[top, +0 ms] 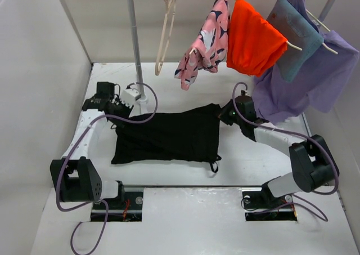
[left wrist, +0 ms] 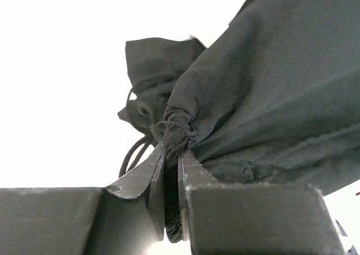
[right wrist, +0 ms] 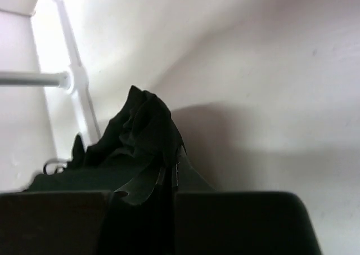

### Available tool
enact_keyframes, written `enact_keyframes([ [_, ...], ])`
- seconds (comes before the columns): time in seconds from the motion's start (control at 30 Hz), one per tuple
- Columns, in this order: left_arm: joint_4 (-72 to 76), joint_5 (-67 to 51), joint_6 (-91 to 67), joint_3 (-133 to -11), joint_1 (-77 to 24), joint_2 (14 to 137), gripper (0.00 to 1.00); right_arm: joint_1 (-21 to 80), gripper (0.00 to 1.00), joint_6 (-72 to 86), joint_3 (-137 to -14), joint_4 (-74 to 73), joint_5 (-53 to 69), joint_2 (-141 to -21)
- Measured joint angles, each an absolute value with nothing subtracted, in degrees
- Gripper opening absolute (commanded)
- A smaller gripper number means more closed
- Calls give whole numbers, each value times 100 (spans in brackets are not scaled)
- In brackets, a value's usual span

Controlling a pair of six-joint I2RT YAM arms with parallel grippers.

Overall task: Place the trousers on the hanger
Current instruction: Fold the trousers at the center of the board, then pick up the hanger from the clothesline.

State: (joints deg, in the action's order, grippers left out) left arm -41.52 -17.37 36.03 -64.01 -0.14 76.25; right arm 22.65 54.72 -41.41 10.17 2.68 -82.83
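The black trousers (top: 169,135) lie spread on the white table between my two arms. My left gripper (top: 118,113) is shut on their gathered far-left corner, and the left wrist view shows bunched fabric (left wrist: 179,132) pinched between the jaws, with a drawstring loop (left wrist: 132,151) hanging beside it. My right gripper (top: 225,113) is shut on the far-right corner, and a dark fold (right wrist: 147,125) stands up out of its jaws in the right wrist view. The pale wooden hanger (top: 166,27) hangs bare on the rail at the back, left of the coloured garments.
A rail post (top: 135,41) stands behind the left gripper. A pink patterned garment (top: 205,41), an orange one (top: 253,38), a teal one (top: 295,32) and a purple one (top: 315,80) hang at the back right, the purple one close to the right arm.
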Motion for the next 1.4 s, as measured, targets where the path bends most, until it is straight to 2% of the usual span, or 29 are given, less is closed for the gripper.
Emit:
enact_keyframes([
  [0.03,-4084,-1726,3612,-6233,-54,7594,0,2204,4,5411,-4178,1052,283,-8346],
  [0.07,-4042,-1682,3614,-6005,-78,7588,0,2156,12,5345,-4228,1068,338,-8460],
  [0.1,-4014,-1619,3616,-5752,-95,7596,0,2097,33,5258,-4311,1048,447,-8643],
  [0.17,-3854,-1428,3588,-5225,-110,7642,0,2027,55,4987,-4576,969,626,-9150],
  [0.2,-3798,-1260,3577,-5000,-110,7688,0,1997,62,4836,-4718,915,696,-9395],
  [0.23,-3754,-1103,3564,-4840,-102,7756,0,1977,76,4689,-4842,812,762,-9598],
  [0.27,-3741,-963,3538,-4762,-99,7843,0,1951,79,4534,-4956,681,819,-9738],
  [0.3,-3728,-869,3503,-4746,-99,7935,3,1946,93,4381,-5039,574,849,-9808],
  [0.33,-3653,-821,3463,-4748,-99,7999,10,1946,95,4270,-5111,440,867,-9819],
  [0.4,-3527,-725,3393,-4759,-102,8025,25,2029,95,3955,-5253,141,794,-9609],
  [0.47,-3470,-714,3336,-4772,-99,8012,25,2209,94,3778,-5277,-189,548,-9188],
  [0.53,-3389,-701,3284,-4772,-99,7985,25,2569,85,3647,-5277,-613,145,-8527],
  [0.57,-3358,-698,3256,-4772,-99,7972,25,2838,66,3614,-5277,-766,-89,-8184],
  [0.6,-3328,-696,3236,-4772,-99,7964,25,3135,54,3616,-5277,-917,-351,-7852],
  [0.7,-3264,-676,3164,-4772,-99,7955,27,4093,25,3863,-5262,-1243,-825,-7116],
  [0.77,-3249,-661,3129,-4772,-99,7940,36,4617,10,4182,-5137,-1341,-919,-6888],
  [0.8,-3240,-657,3105,-4772,-99,7922,61,4775,0,4348,-5028,-1374,-904,-6871],
  [0.83,-3227,-650,3061,-4772,-99,7898,61,4875,0,4580,-4825,-1498,-899,-6943],
  [0.87,-3216,-613,3028,-4772,-86,7876,99,4873,0,4716,-4681,-1546,-884,-7072],
  [1.03,-3293,-366,2921,-5004,12,7697,100,4707,2,5072,-4233,-1804,-668,-8147],
  [1.07,-3334,-296,2910,-5166,12,7671,100,4678,11,5081,-4228,-1813,-620,-8263],
  [1.13,-3378,-185,2910,-5537,19,7607,100,4657,23,5028,-4311,-1839,-604,-8259],
  [1.17,-3376,-119,2908,-5758,21,7550,100,4672,36,4987,-4410,-1922,-628,-8208],
  [1.27,-3452,-3,2790,-6519,191,7432,100,4797,63,4801,-4873,-2355,-954,-7867],
  [1.3,-3457,51,2668,-6816,276,7393,100,4869,76,4746,-5094,-2571,-1135,-7703],
  [1.37,-3411,91,2386,-7360,429,7312,100,5011,84,4589,-5529,-2952,-1472,-7371],
  [1.4,-3380,75,2222,-7607,499,7253,100,5105,92,4482,-5782,-3151,-1643,-7181],
])
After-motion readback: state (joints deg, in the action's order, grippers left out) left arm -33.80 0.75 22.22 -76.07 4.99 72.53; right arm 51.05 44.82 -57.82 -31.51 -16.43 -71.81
